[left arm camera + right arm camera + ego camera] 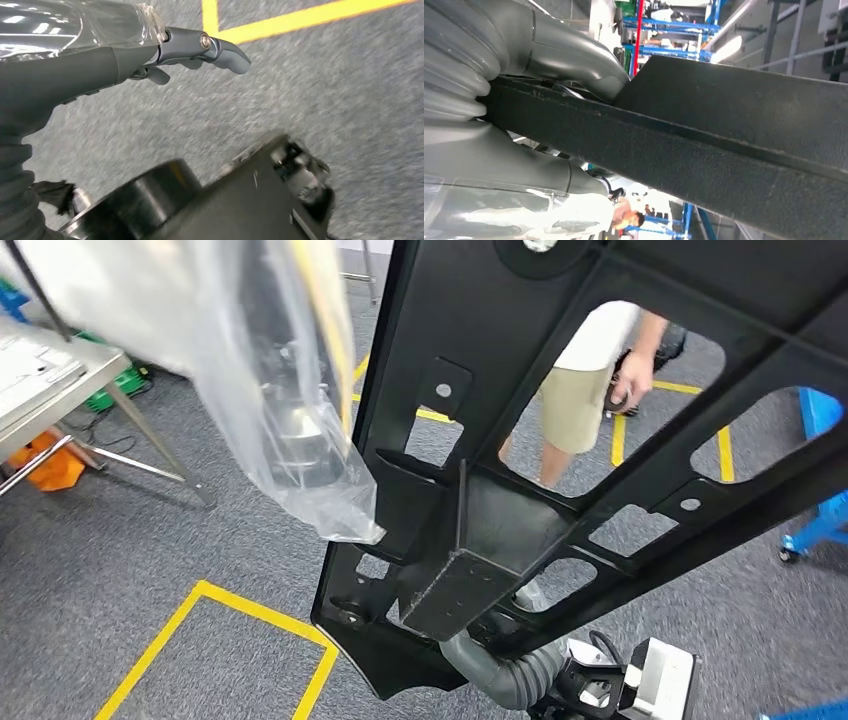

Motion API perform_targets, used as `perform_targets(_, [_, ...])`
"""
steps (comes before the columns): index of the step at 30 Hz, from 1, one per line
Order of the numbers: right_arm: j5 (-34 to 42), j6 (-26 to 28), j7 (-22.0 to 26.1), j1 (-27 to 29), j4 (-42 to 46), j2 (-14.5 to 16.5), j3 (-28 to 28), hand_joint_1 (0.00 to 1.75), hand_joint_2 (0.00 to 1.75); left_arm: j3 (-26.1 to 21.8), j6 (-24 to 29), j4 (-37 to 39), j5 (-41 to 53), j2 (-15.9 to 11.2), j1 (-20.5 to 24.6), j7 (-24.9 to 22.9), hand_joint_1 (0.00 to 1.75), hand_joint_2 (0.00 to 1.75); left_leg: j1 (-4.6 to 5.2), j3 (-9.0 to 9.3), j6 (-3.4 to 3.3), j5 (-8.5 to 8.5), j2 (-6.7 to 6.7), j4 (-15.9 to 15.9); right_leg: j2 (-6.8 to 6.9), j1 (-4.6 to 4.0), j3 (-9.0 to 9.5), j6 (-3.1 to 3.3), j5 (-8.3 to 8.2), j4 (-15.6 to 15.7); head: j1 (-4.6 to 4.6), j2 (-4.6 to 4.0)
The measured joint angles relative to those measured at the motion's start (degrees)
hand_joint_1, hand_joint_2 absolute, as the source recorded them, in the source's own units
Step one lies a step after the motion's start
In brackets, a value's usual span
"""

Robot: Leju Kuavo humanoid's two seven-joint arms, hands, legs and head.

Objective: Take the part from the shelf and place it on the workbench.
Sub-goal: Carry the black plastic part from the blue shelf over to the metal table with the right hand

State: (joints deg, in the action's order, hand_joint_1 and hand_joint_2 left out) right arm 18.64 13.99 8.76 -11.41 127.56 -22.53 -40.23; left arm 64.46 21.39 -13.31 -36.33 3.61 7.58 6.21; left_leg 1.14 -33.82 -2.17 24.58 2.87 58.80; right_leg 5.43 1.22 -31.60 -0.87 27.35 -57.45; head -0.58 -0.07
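Right hand (549, 65) clamps thumb and fingers on the lower edge of the part (600, 430), carried high over the floor with the table (70, 380) well apart; left hand (200, 47), fingers extended, holds nothing, so one-sided grip risks tilt and slip

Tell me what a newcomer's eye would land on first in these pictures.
First, the big black part, a frame full of cutouts, fills the head view, with the right hand clamped on its edge. Next, clear plastic wrap hangs at upper left, and a person stands beyond, seen through a cutout.
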Motion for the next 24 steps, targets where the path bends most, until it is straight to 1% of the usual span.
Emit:
perform_targets(1, [-0.08, 0.01, 0.05, 0.02, 0.0, 0.0, 0.11, 1.75, 1.75, 0.02, 0.0, 0.0, 0.02, -0.07, -0.09, -0.1, 0.0, 1.75, 0.39, 0.92, -0.37, -0.53, 0.97, -2.24, 0.54, -0.09, 0.15, -0.2, 0.15, 0.05, -0.02, 0.0])
perform_targets(2, [-0.2, 0.02, 0.09, 0.05, 0.0, 0.0, 0.19, 1.75, 1.75, 0.03, 0.0, 0.01, 0.04, -0.14, -0.13, -0.17, 0.0, 1.75, 0.74, 1.15, -0.63, -0.43, 1.38, -3.11, 1.11, -0.13, 0.24, -0.45, 0.29, 0.12, -0.03, 0.0])
perform_targets(3, [-0.34, 0.04, 0.1, 0.06, 0.0, 0.0, 0.23, 1.75, 1.75, 0.04, 0.01, 0.01, 0.05, -0.2, -0.16, -0.2, 0.0, 1.75, 0.9, 1.05, -0.84, -0.41, 0.77, -3.3, 1.73, -0.15, 0.4, -0.72, 0.39, 0.25, -0.02, 0.01])
perform_targets(4, [-0.48, 0.06, 0.07, 0.03, 0.02, -0.01, 0.26, 1.75, 1.75, 0.04, 0.01, 0.01, 0.07, -0.25, -0.2, -0.2, 0.0, 1.75, 0.69, 1.31, -1.03, -0.58, 0.07, -3.64, 1.82, -0.11, 0.62, -1.02, 0.57, 0.27, -0.04, 0.01])
perform_targets(5, [-0.61, 0.09, 0.0, 0.01, 0.03, -0.02, 0.3, 1.75, 1.75, 0.04, 0.01, 0.01, 0.08, -0.31, -0.22, -0.21, 0.0, 1.75, 0.48, 1.73, -1.27, -0.76, -0.69, -4.1, 0.92, -0.05, 0.71, -1.26, 0.98, -0.17, -0.05, 0.0])
perform_targets(6, [-0.71, 0.14, -0.05, -0.02, 0.05, -0.03, 0.35, 1.75, 1.75, 0.05, 0.01, 0.01, 0.09, -0.38, -0.25, -0.24, 0.0, 1.75, 0.23, 2.21, -1.51, -0.96, -1.36, -4.55, -0.55, -0.04, 0.33, -1.41, 1.81, -1.5, -0.08, -0.01])
perform_targets(7, [-0.8, 0.19, -0.11, 0.01, 0.08, -0.04, 0.39, 1.75, 1.75, 0.05, 0.01, 0.02, 0.1, -0.41, -0.26, -0.26, 0.0, 1.75, -0.05, 2.69, -1.71, -1.12, -2.03, -4.9, -2.45, -0.01, -0.88, -1.51, 3.19, -4.22, -0.12, -0.01])
perform_targets(8, [-0.9, 0.24, -0.16, 0.1, 0.08, -0.04, 0.42, 1.75, 1.75, 0.06, 0.0, 0.02, 0.13, -0.44, -0.24, -0.29, 0.0, 1.75, -0.08, 2.86, -1.88, -1.08, -2.7, -4.97, -4.01, -0.01, -2.8, -1.53, 4.84, -7.94, -0.15, -0.02])
perform_targets(9, [-1.0, 0.28, -0.2, 0.22, 0.09, -0.04, 0.43, 1.75, 1.75, 0.06, -0.04, 0.02, 0.14, -0.45, -0.23, -0.3, 0.0, 1.75, -0.12, 2.94, -1.99, -1.04, -3.42, -4.94, -4.72, -0.04, -5.09, -1.57, 6.31, -11.95, -0.17, -0.02])
perform_targets(10, [-1.11, 0.33, -0.26, 0.35, 0.09, -0.04, 0.43, 1.75, 1.75, 0.07, -0.08, 0.02, 0.15, -0.44, -0.22, -0.3, 0.0, 1.75, -0.16, 3.02, -2.05, -0.97, -4.28, -4.92, -5.02, -0.03, -7.11, -1.64, 7.02, -15.03, -0.19, -0.02])
perform_targets(11, [-1.2, 0.37, -0.3, 0.42, 0.09, -0.04, 0.44, 1.75, 1.75, 0.07, -0.13, 0.02, 0.15, -0.43, -0.24, -0.31, 0.0, 1.75, -0.21, 3.12, -2.03, -0.89, -5.21, -4.87, -5.1, -0.01, -8.18, -1.7, 6.52, -16.04, -0.19, -0.02])
perform_targets(12, [-1.26, 0.4, -0.34, 0.46, 0.09, -0.04, 0.44, 1.75, 1.75, 0.08, -0.16, 0.02, 0.15, -0.42, -0.3, -0.31, 0.0, 1.75, -0.3, 3.28, -1.91, -0.78, -6.17, -4.79, -5.21, 0.05, -8.07, -1.75, 4.87, -14.73, -0.19, -0.01])
perform_targets(13, [-1.31, 0.44, -0.37, 0.45, 0.09, -0.04, 0.45, 1.75, 1.75, 0.08, -0.17, 0.02, 0.15, -0.42, -0.37, -0.32, 0.0, 1.75, -0.45, 3.49, -1.71, -0.57, -7.11, -4.65, -5.67, 0.19, -6.81, -1.84, 2.37, -11.23, -0.19, -0.01])
perform_targets(14, [-1.33, 0.44, -0.39, 0.44, 0.09, -0.04, 0.45, 1.75, 1.75, 0.08, -0.18, 0.02, 0.15, -0.43, -0.45, -0.33, 0.0, 1.75, -0.58, 3.6, -1.42, -0.28, -7.97, -4.43, -6.86, 0.45, -5.03, -2.0, 0.07, -6.92, -0.19, -0.01])
perform_targets(15, [-1.33, 0.44, -0.43, 0.44, 0.09, -0.04, 0.45, 1.75, 1.75, 0.08, -0.18, 0.02, 0.15, -0.43, -0.48, -0.34, 0.0, 1.75, -0.62, 3.59, -1.08, 0.06, -8.76, -4.09, -7.98, 0.64, -3.5, -2.06, -1.49, -3.31, -0.19, -0.01])
perform_targets(16, [-1.34, 0.45, -0.46, 0.43, 0.1, -0.04, 0.45, 1.75, 1.75, 0.08, -0.19, 0.02, 0.16, -0.44, -0.49, -0.34, 0.0, 1.75, -0.62, 3.41, -0.78, 0.34, -9.4, -3.84, -8.8, 0.76, -2.5, -2.03, -2.27, -0.95, -0.18, -0.02])
perform_targets(17, [-1.34, 0.45, -0.49, 0.41, 0.11, -0.04, 0.45, 1.75, 1.75, 0.08, -0.18, 0.02, 0.16, -0.45, -0.49, -0.33, 0.0, 1.75, -0.62, 3.17, -0.55, 0.52, -9.93, -3.72, -9.16, 0.74, -2.13, -1.85, -2.24, -0.03, -0.16, -0.02])
perform_targets(18, [-1.35, 0.46, -0.51, 0.39, 0.13, -0.04, 0.45, 1.75, 1.75, 0.07, -0.18, 0.02, 0.16, -0.46, -0.48, -0.33, 0.0, 1.75, -0.65, 2.98, -0.38, 0.6, -10.41, -3.69, -8.64, 0.58, -2.14, -1.52, -2.1, 0.02, -0.14, -0.02])
perform_targets(19, [-1.37, 0.46, -0.51, 0.34, 0.13, -0.05, 0.46, 1.75, 1.75, 0.07, -0.18, 0.03, 0.16, -0.53, -0.52, -0.33, 0.0, 1.75, -0.75, 2.88, -0.26, 0.67, -10.49, -3.67, -7.98, 0.55, -2.1, -1.17, -2.06, 0.05, -0.14, -0.01])
perform_targets(20, [-1.38, 0.46, -0.51, 0.31, 0.14, -0.06, 0.48, 1.75, 1.75, 0.07, -0.17, 0.03, 0.16, -0.6, -0.56, -0.33, 0.0, 1.75, -0.72, 2.76, -0.05, 0.93, -9.61, -3.23, -7.41, 0.55, -1.96, -0.83, -1.99, 0.1, -0.1, -0.01])
perform_targets(21, [-1.4, 0.46, -0.5, 0.29, 0.17, -0.04, 0.49, 1.75, 1.75, 0.07, -0.17, 0.04, 0.16, -0.66, -0.56, -0.36, 0.0, 1.75, -0.68, 2.23, 0.25, 1.59, -8.11, -1.93, -6.78, 0.6, -1.77, -0.51, -1.9, 0.15, -0.01, -0.01])
perform_targets(22, [-1.48, 0.48, -0.5, 0.28, 0.22, -0.03, 0.52, 1.75, 1.75, 0.07, -0.16, 0.04, 0.16, -0.73, -0.48, -0.38, 0.0, 1.75, -0.66, 1.03, 0.6, 2.8, -6.32, 0.65, -6.08, 0.62, -1.56, -0.25, -1.76, 0.2, 0.08, 0.0])
perform_targets(23, [-1.58, 0.52, -0.5, 0.32, 0.27, -0.02, 0.54, 1.75, 1.75, 0.05, -0.16, 0.04, 0.15, -0.77, -0.29, -0.39, 0.0, 1.75, -0.63, -0.83, 0.96, 4.4, -4.68, 4.29, -5.35, 0.55, -1.36, -0.06, -1.56, 0.21, 0.18, -0.01])
perform_targets(24, [-1.69, 0.56, -0.5, 0.36, 0.31, -0.01, 0.56, 1.75, 1.75, 0.03, -0.16, 0.04, 0.14, -0.81, -0.01, -0.4, 0.0, 1.75, -0.74, -3.08, 1.21, 6.06, -3.93, 8.46, -4.51, 0.47, -1.2, 0.05, -1.35, 0.21, 0.25, 0.0])
